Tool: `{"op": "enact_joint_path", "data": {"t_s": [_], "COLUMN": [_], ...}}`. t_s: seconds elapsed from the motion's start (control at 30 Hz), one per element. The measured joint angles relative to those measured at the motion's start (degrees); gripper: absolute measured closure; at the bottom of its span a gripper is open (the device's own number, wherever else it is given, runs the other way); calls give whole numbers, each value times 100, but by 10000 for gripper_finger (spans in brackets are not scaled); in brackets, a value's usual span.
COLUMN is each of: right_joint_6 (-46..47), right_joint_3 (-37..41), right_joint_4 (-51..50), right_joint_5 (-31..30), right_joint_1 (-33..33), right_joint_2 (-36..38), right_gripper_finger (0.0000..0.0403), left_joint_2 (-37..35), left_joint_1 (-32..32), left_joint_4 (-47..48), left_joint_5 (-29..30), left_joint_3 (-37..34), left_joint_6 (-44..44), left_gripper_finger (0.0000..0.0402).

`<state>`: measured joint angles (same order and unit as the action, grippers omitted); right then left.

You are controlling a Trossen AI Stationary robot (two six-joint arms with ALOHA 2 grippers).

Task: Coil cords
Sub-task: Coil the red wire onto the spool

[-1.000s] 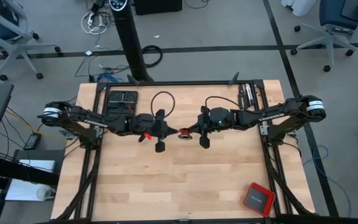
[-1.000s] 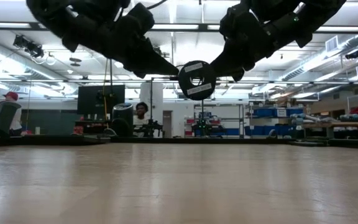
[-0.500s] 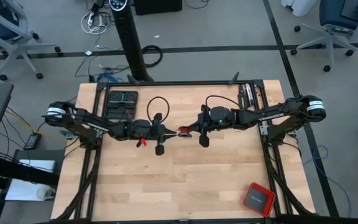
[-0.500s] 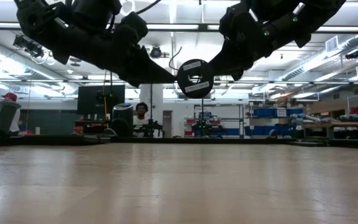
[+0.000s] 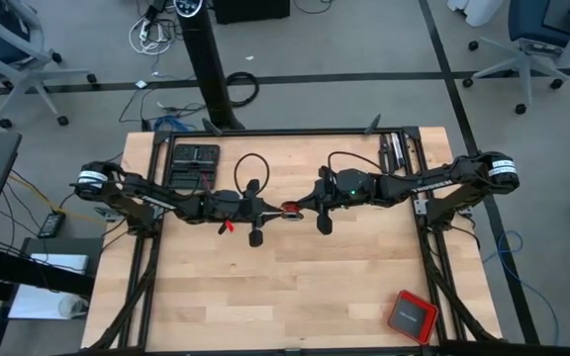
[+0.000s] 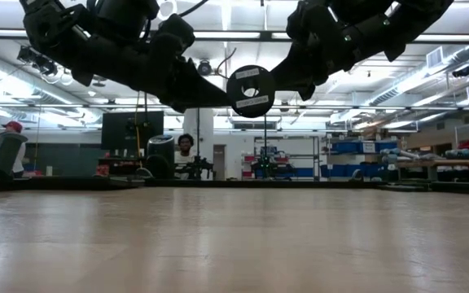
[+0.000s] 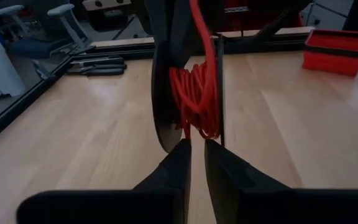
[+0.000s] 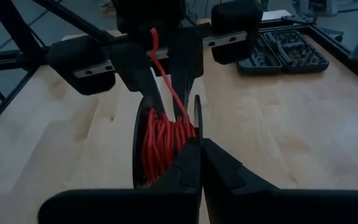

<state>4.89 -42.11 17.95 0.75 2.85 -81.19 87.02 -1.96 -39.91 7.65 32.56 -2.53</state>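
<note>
The right gripper [image 5: 299, 207] is positioned above the middle of the table [image 5: 295, 297], with its fingers pressed together on the rim of a black spool [image 6: 250, 91] that hangs clear of the tabletop. The red cord [image 8: 163, 144] is wound in a tight bundle between the two spool flanges, and one strand runs up from the bundle toward the opposite arm (visible in the right wrist view).

The left gripper [image 5: 270, 211] faces the right gripper across the spool. Its fingertips [image 7: 180, 155] sit just beside the lower edge of the spool with a narrow gap between them; whether they touch a flange cannot be determined, and no grip on the spool is evident.

A red square box [image 5: 410, 316] lies near the table's front right corner, well apart from both arms. A dark tool case [image 5: 196, 158] lies at the rear left of the table. In the low view, a person [image 6: 186, 148] is seated in the room beyond the table.
</note>
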Motion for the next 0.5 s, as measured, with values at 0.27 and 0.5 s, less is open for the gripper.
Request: {"op": "enact_joint_path", "data": {"t_s": [0.27,0.5], "right_joint_6": [-236,-218], "right_joint_3": [0,0], "right_joint_4": [-119,-246], "right_joint_5": [-2,-118], "right_joint_1": [-7,-62], "right_joint_2": [-17,-31], "right_gripper_finger": [402,402], "left_joint_2": [0,0], "left_joint_1": [0,-4], "left_joint_4": [36,176], "left_joint_5": [-9,65], "left_joint_3": [0,0], "left_joint_6": [-2,233], "left_gripper_finger": [351,351]}}
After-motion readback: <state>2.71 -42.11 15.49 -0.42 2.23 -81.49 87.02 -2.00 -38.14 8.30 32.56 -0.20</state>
